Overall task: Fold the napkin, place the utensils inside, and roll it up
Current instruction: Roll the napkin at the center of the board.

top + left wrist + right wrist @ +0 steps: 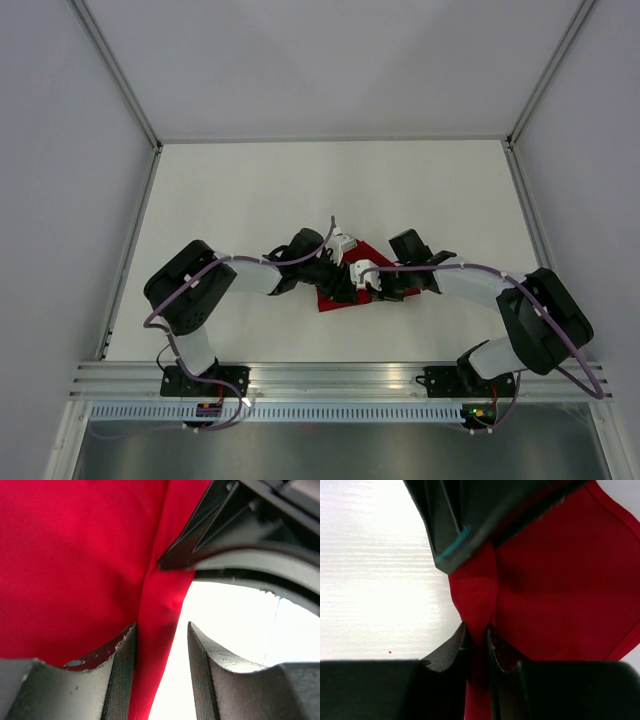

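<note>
We've got the red napkin [338, 300] bunched in the middle of the worktop [250, 190], right fingers [447, 655] clamped tight on its fold, left fingers [120, 680] apart with its edge between them.

The red cloth napkin [338, 299] lies mid-width on the white flat surface [300, 190], nearer its near edge, the left end effector [161, 627] over its left side, the right end effector [476, 627] over its right.
</note>
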Controlling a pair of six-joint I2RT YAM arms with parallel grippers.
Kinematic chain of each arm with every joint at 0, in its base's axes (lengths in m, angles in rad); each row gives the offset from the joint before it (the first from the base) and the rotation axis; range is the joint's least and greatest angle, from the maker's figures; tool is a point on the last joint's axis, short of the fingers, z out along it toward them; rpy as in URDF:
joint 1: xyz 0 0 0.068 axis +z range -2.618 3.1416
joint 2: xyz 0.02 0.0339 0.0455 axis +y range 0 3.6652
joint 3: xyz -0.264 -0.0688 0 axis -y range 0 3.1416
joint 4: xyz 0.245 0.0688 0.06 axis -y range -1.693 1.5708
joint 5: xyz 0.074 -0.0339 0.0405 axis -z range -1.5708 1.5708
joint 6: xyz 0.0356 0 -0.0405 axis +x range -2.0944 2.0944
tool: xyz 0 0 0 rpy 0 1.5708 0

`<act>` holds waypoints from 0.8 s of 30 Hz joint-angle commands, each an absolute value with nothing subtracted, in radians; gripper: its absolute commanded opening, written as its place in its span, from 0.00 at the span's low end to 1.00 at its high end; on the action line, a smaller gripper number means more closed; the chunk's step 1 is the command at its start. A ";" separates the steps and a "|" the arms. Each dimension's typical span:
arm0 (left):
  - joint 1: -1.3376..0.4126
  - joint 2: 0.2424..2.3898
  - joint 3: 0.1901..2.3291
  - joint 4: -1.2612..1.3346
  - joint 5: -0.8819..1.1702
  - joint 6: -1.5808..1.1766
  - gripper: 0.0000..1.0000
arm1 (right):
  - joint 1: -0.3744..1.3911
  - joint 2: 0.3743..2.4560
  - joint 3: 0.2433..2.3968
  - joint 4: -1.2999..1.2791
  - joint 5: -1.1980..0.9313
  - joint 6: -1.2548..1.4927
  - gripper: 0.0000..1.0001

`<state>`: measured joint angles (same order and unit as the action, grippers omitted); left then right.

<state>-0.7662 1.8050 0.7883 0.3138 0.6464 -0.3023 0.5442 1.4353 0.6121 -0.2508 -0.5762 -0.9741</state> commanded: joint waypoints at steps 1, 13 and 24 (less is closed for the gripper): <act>-0.765 1.685 0.733 0.371 0.510 -0.325 0.49 | 0.515 1.535 0.670 -0.455 -0.569 -1.003 0.09; -0.830 1.258 0.402 0.617 0.025 -0.150 0.49 | 0.408 1.790 0.929 -0.756 -0.721 -1.107 0.08; -1.149 1.443 0.469 0.663 -0.137 0.291 0.62 | 0.364 1.954 1.075 -0.887 -0.779 -1.150 0.07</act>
<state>-1.1164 1.3811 0.4236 0.6033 -0.0788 0.1055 0.3695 1.8820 1.0836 -0.8192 -0.8490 -1.0897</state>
